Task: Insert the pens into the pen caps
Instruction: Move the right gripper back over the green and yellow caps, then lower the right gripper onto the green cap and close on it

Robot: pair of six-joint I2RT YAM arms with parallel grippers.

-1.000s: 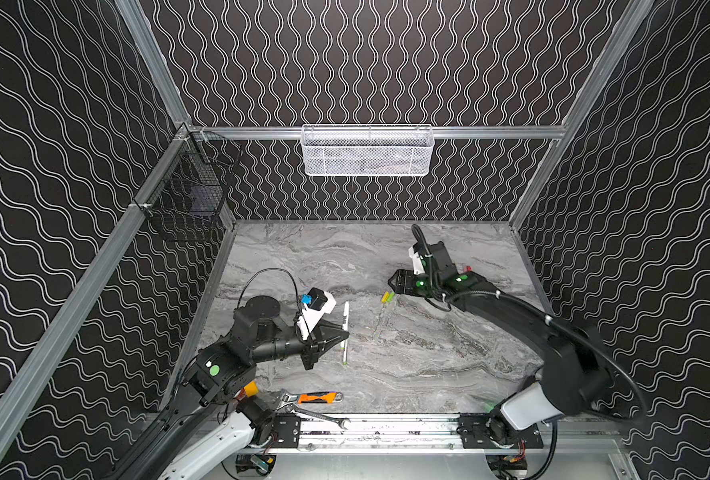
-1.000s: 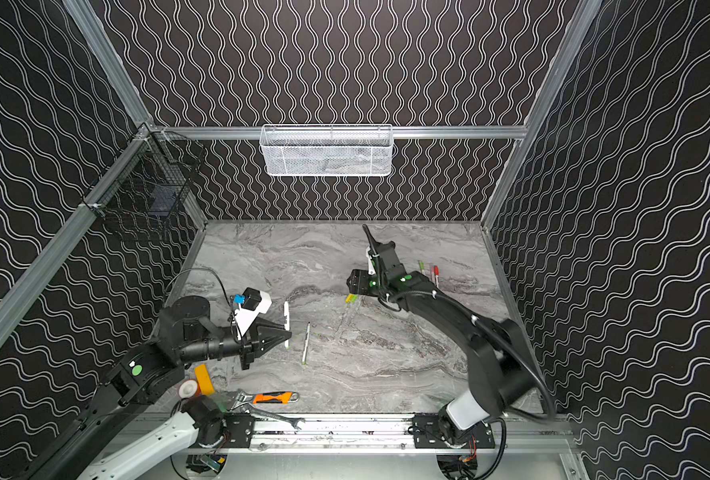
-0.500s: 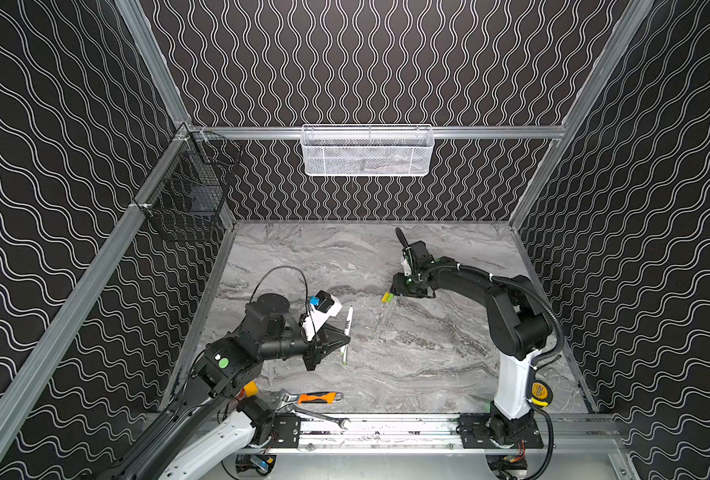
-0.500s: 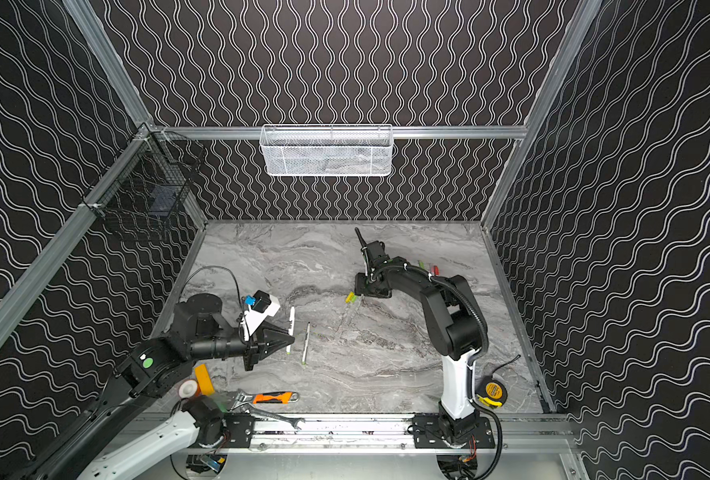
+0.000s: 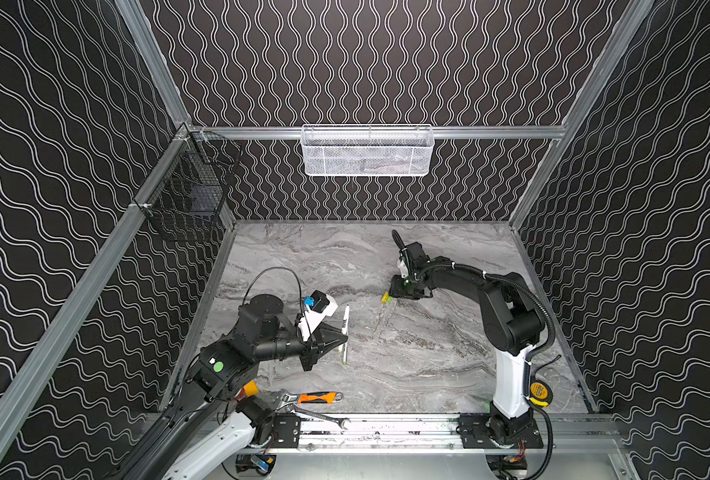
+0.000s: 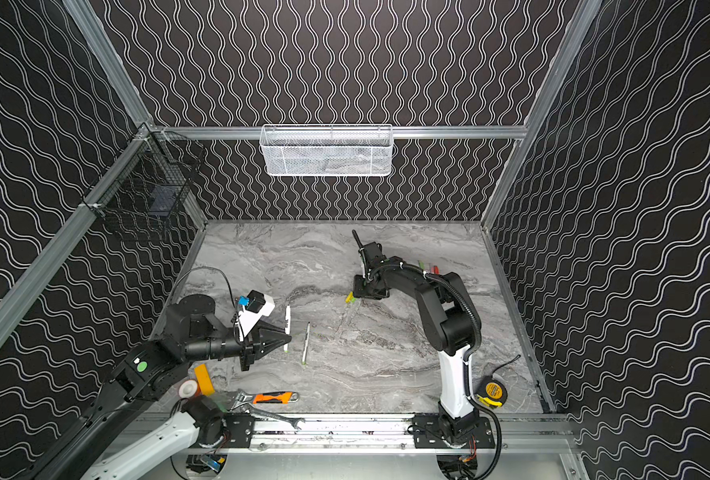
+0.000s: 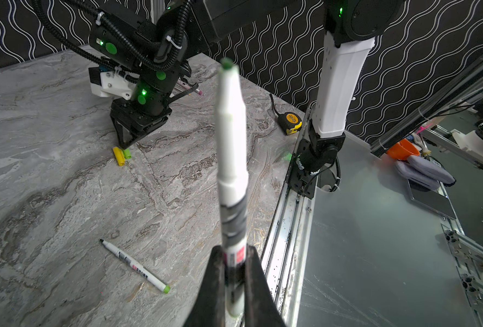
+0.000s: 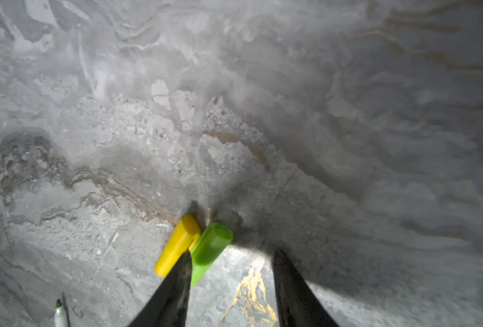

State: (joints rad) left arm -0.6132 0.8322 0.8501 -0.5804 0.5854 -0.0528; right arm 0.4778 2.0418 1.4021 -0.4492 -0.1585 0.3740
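Between the shut left jaws stands a white, green-tipped pen (image 7: 232, 141). The right jaws stand apart around a lime cap (image 8: 210, 249) on the grey marbled bench (image 8: 319, 113).

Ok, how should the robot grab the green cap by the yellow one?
Grip the green cap across its middle, from above. It lies flat, touching the yellow cap at one end, so one finger of the right hand goes where they spread apart, the other on its free side.
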